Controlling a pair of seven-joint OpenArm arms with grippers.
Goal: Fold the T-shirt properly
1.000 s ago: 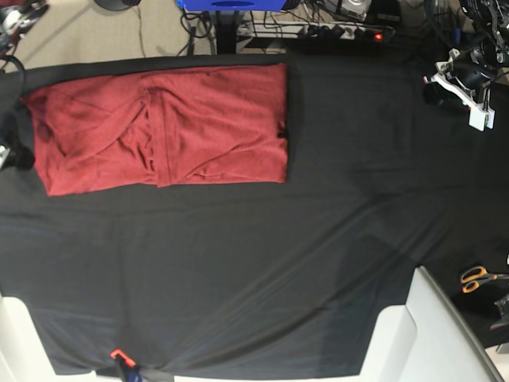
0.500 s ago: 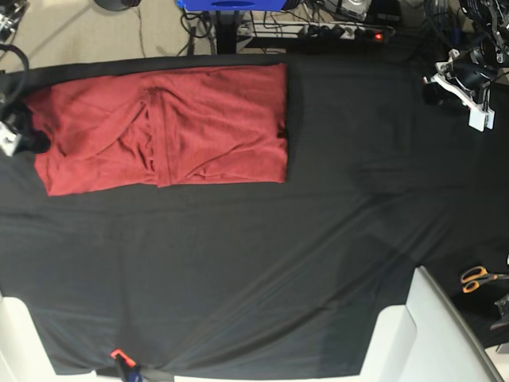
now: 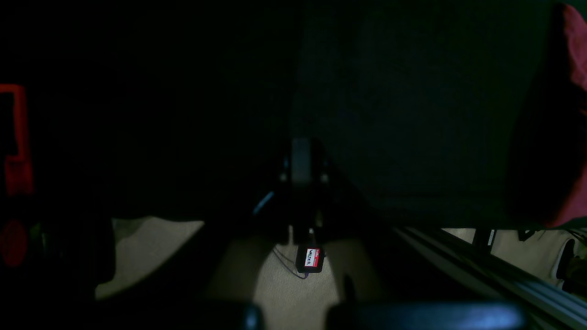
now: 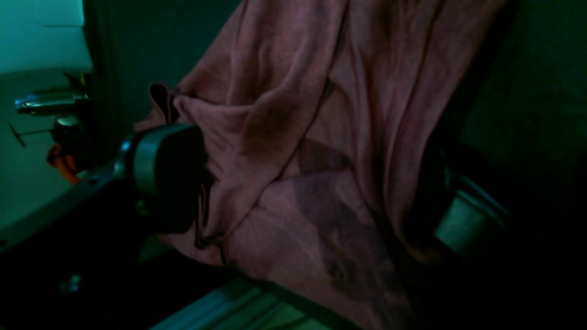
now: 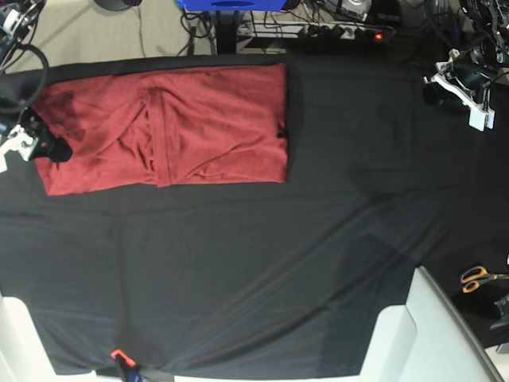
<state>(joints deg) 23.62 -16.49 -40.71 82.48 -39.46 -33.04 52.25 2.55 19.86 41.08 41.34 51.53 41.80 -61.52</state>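
The T-shirt (image 5: 183, 127) was thin, soft knit cloth, matt and creased in loose folds. Under it lay a black cloth (image 5: 262, 278), smooth with a faint sheen. The scissors (image 5: 477, 278) had glossy orange plastic handles.

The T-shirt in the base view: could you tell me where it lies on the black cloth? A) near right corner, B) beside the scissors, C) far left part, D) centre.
C: the T-shirt lies partly folded on the far left part of the black cloth, well away from the scissors.
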